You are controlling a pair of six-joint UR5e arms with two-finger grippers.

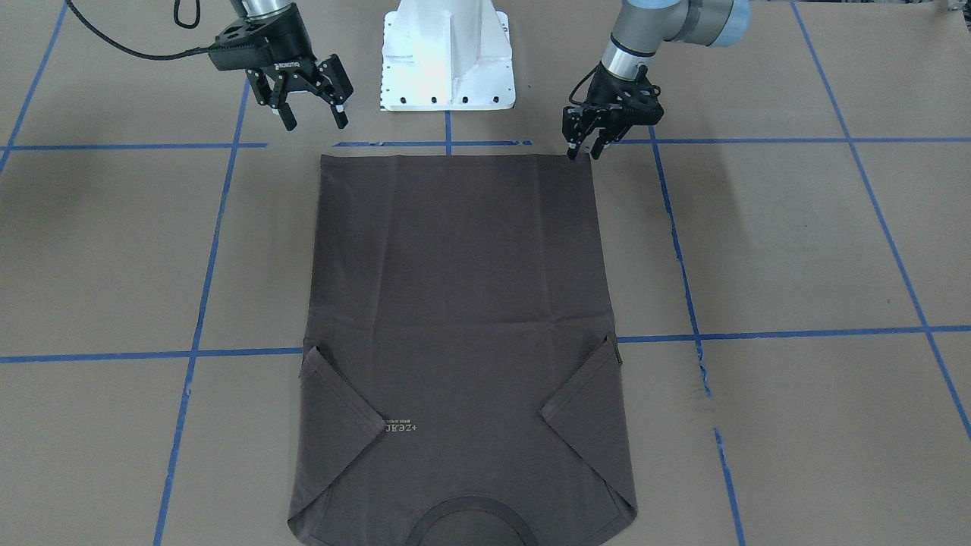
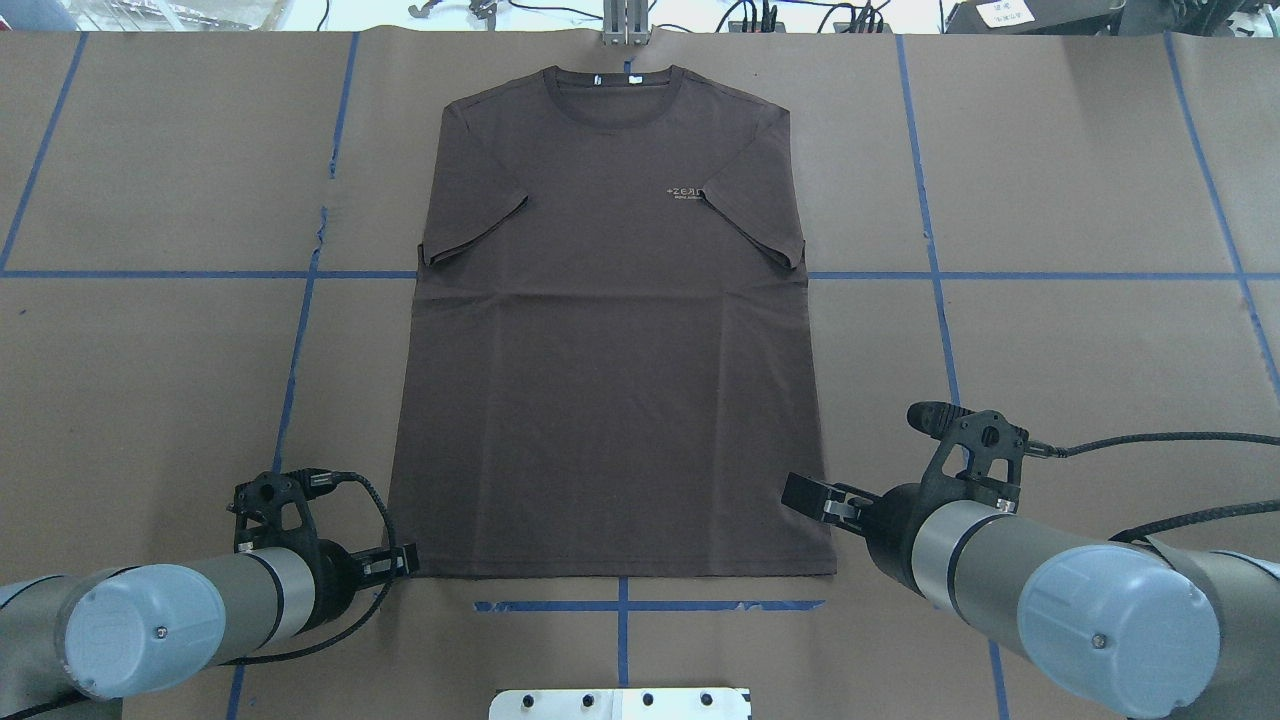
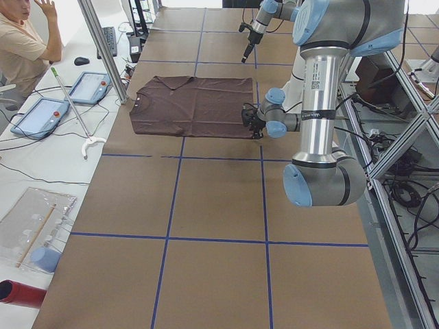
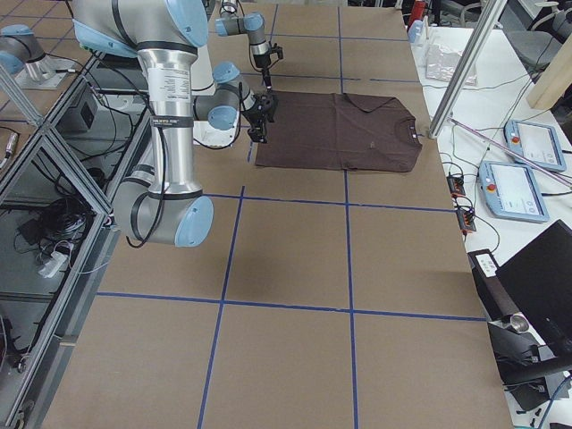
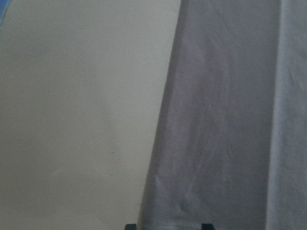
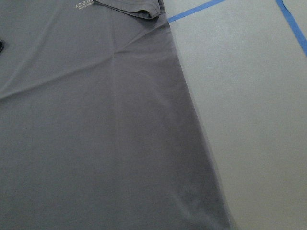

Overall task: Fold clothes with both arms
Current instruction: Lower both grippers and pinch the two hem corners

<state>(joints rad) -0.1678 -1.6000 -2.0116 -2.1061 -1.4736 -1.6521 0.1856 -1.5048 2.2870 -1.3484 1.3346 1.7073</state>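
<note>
Shirt lies flat on the surface (collar at 12 o'clock overhead). Left end effector, narrowly parted, meets its 7 o'clock hem corner; right end effector, wide, hovers near 5 o'clock.

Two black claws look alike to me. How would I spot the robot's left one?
Find the brown T-shirt, then its hem by the white pedestal. The left gripper sits low at one hem corner; the right gripper hangs clear, fingers spread wider.

Blue tape lines divide the brown table into squares. Beside the table's long edge lie a tablet, a black keyboard and a mouse, with a person close by.
</note>
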